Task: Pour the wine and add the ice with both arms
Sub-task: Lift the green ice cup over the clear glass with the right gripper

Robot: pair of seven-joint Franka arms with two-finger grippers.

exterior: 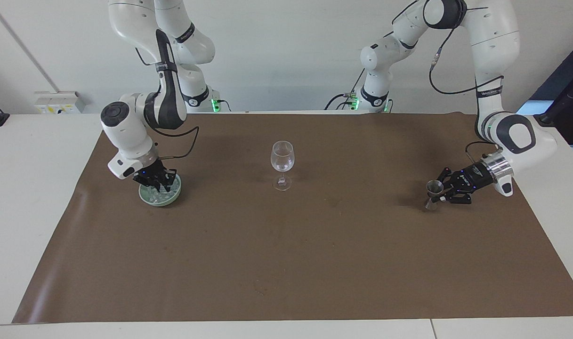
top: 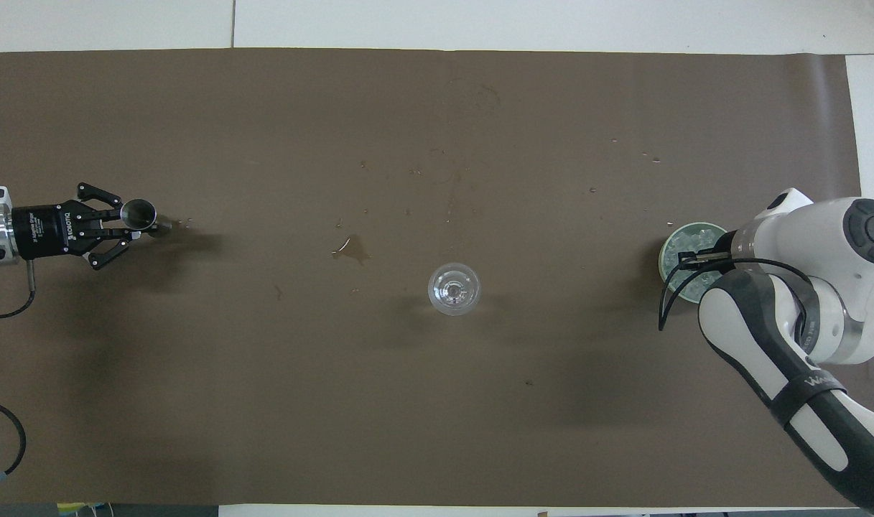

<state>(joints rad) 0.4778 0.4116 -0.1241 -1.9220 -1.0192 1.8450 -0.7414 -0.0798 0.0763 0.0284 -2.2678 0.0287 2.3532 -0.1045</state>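
A clear wine glass stands upright mid-mat; it also shows in the overhead view. My left gripper is shut on a small metal jigger, which it holds upright, low over the mat, toward the left arm's end; the overhead view shows the gripper and the jigger. My right gripper reaches down into the pale green bowl, among the ice. From overhead the bowl and the ice are partly hidden by the right arm.
A brown mat covers the table, with white table around it. A small wet stain and scattered droplets lie on the mat between the jigger and the glass.
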